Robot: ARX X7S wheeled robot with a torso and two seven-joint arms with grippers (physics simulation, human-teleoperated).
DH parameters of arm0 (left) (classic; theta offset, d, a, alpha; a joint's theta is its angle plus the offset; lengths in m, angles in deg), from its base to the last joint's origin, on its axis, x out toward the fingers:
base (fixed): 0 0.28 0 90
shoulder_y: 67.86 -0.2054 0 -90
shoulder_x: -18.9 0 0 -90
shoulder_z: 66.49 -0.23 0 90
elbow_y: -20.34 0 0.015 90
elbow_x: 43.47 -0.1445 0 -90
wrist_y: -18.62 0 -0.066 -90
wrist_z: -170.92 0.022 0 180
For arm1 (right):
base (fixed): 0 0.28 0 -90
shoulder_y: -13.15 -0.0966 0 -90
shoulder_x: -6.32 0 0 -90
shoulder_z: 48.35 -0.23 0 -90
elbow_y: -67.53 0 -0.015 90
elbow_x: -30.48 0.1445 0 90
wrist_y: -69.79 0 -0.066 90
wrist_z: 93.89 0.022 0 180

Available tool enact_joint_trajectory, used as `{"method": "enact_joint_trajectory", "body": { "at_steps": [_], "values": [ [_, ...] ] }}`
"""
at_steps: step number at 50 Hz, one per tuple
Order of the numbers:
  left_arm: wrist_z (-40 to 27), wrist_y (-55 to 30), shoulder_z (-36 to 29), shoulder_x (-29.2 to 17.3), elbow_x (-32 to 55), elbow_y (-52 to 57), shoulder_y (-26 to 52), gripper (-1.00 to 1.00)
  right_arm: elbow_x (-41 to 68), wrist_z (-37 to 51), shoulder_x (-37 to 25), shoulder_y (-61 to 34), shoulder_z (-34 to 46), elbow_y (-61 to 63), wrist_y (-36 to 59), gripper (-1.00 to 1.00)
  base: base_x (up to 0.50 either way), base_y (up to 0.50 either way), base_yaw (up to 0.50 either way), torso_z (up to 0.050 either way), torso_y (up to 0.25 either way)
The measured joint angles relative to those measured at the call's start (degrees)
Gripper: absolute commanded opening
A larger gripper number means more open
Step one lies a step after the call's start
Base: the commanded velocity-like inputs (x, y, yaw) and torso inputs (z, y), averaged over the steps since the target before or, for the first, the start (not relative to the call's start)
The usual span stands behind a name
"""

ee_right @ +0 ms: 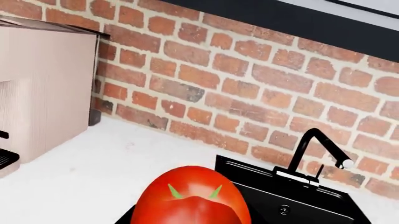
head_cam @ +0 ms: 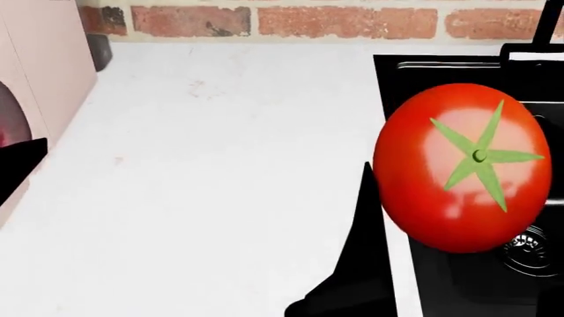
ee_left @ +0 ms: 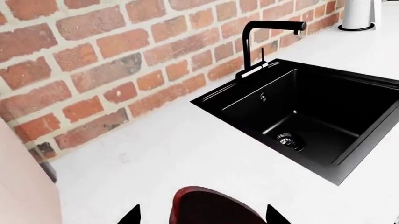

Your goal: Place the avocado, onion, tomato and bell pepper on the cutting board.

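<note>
The glossy red tomato (head_cam: 463, 165) with its green star calyx hangs large in the head view, over the edge of the black sink. My right gripper (ee_right: 190, 218) is shut on it; one black finger (head_cam: 357, 264) shows beside it. The tomato (ee_right: 190, 196) partly hides both fingertips in the right wrist view. The dull reddish-brown bell pepper (ee_left: 212, 207) sits between the two black fingertips of my left gripper (ee_left: 204, 215), held above the white counter. A sliver of the pepper (head_cam: 7, 119) shows at the head view's left edge. The avocado, onion and cutting board are out of view.
A black sink (ee_left: 311, 116) with a black faucet (ee_left: 249, 42) is set in the white counter (head_cam: 220, 165). A brick wall (ee_right: 249, 84) runs along the back. A beige appliance (ee_right: 44, 84) stands at the left end. A white container (ee_left: 358, 14) stands past the sink.
</note>
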Motion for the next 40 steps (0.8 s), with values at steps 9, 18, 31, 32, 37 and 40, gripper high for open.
{"method": "enact_joint_trajectory", "body": {
  "at_steps": [9,18,31,32,37,40],
  "values": [
    [-0.27,0.07,0.29,-0.04,0.29,0.27,-0.01,-1.0,-1.44,-0.48,0.42,0.89,0.11,0.86,-1.17,-1.0,0.0,-0.03,0.0,0.0,0.0],
    [-0.28,0.09,0.52,-0.05,0.31,0.24,-0.18,-1.0,-2.36,-1.05,0.65,1.7,0.08,1.15,-2.07,-1.0,0.0,-0.33,0.0,0.0,0.0],
    [-0.26,-0.02,0.86,0.11,0.3,0.08,-0.3,-1.0,-4.19,-2.16,-0.56,3.67,-0.14,1.98,-2.8,-1.0,0.0,-0.47,0.0,0.0,0.0],
    [-0.27,-0.06,0.89,0.11,0.32,0.07,-0.28,-1.0,-4.23,-2.18,-0.6,3.73,-0.16,2.0,-2.8,-1.0,0.0,-0.47,0.0,0.0,0.0],
    [-0.28,-0.15,1.07,0.04,0.44,0.03,-0.22,-1.0,-4.42,-2.26,-0.8,3.99,-0.27,2.15,-2.86,-1.0,0.0,-0.48,0.0,0.0,0.0],
    [-0.27,-0.18,1.17,-0.07,0.48,0.07,-0.27,-1.0,-4.5,-2.33,-1.02,4.18,-0.36,2.28,-2.89,-1.0,0.0,-0.47,0.0,0.0,0.0]
  ]
}}
